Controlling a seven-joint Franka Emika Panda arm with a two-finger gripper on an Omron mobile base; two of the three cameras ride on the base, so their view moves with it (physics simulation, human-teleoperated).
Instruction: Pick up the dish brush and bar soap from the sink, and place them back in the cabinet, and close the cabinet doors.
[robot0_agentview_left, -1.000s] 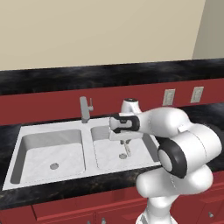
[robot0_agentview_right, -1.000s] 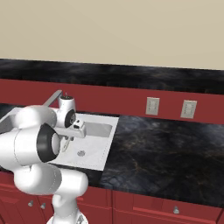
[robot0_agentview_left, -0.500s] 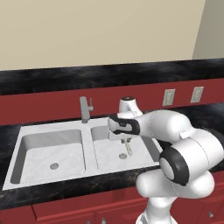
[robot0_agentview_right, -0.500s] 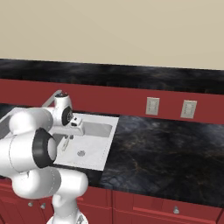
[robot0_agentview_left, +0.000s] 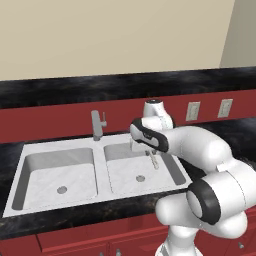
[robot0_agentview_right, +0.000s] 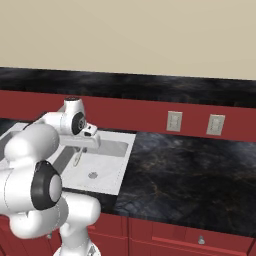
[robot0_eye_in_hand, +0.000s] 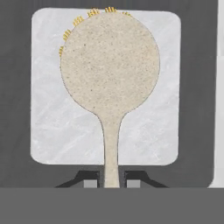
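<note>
My gripper (robot0_agentview_left: 149, 150) is shut on the handle of the dish brush (robot0_agentview_left: 154, 161), which hangs above the right basin of the white sink (robot0_agentview_left: 120, 172). From the right base view, the brush (robot0_agentview_right: 77, 159) dangles under the gripper (robot0_agentview_right: 83, 149) over the basin floor (robot0_agentview_right: 102, 167). The hand view looks straight down the pale handle to the round whitish brush head (robot0_eye_in_hand: 109, 65), fringed with yellow bristles. The handle sits between the two dark fingertips (robot0_eye_in_hand: 90, 181) of the gripper (robot0_eye_in_hand: 111, 180), and the basin floor (robot0_eye_in_hand: 52, 122) lies below.
A grey faucet (robot0_agentview_left: 96, 125) stands behind the divider, left of the gripper. The left basin (robot0_agentview_left: 55, 175) lies farther left. Black counter (robot0_agentview_right: 190, 175) stretches right of the sink. Two wall outlets (robot0_agentview_right: 174, 121) sit on the red backsplash. Red drawer fronts (robot0_agentview_right: 200, 240) run below.
The gripper has carried the brush a little up and to the right over the right basin, and the arm's elbow has swung outward. The jaws stayed shut on the handle.
</note>
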